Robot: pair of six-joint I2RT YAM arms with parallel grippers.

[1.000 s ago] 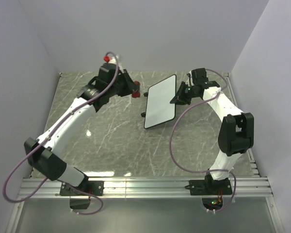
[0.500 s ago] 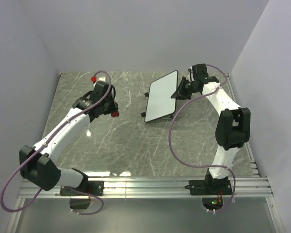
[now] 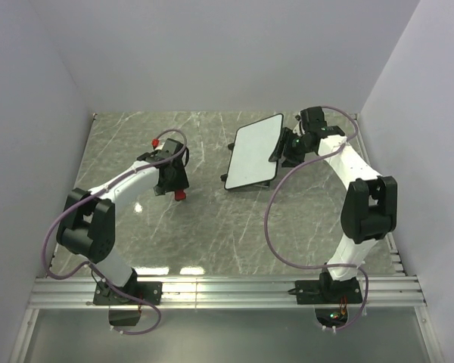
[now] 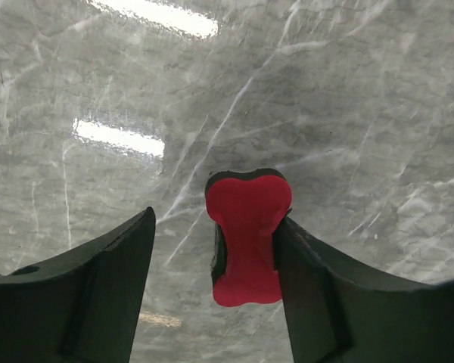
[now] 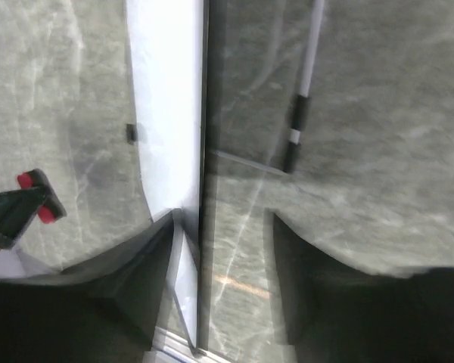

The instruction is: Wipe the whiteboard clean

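Note:
The whiteboard [image 3: 253, 151] lies tilted on its small black stand at the back middle of the table, and its face looks blank white. My right gripper [image 3: 285, 148] is at its right rim. In the right wrist view the whiteboard [image 5: 166, 98] runs edge-on between the fingers of that open gripper [image 5: 219, 231]: the left finger is against it and the right finger stands apart. My left gripper [image 3: 172, 181] points down at the table left of the board. It is open [image 4: 216, 227], with a small red block [image 4: 246, 234] standing between the jaws, against the right finger only.
Grey marble tabletop [image 3: 212, 227] with white walls on three sides. An aluminium rail [image 3: 227, 291] carries both arm bases at the near edge.
The left arm swung away from the board, down and back to the table with the red block, and its jaws opened. The right gripper's jaws opened at the board's rim.

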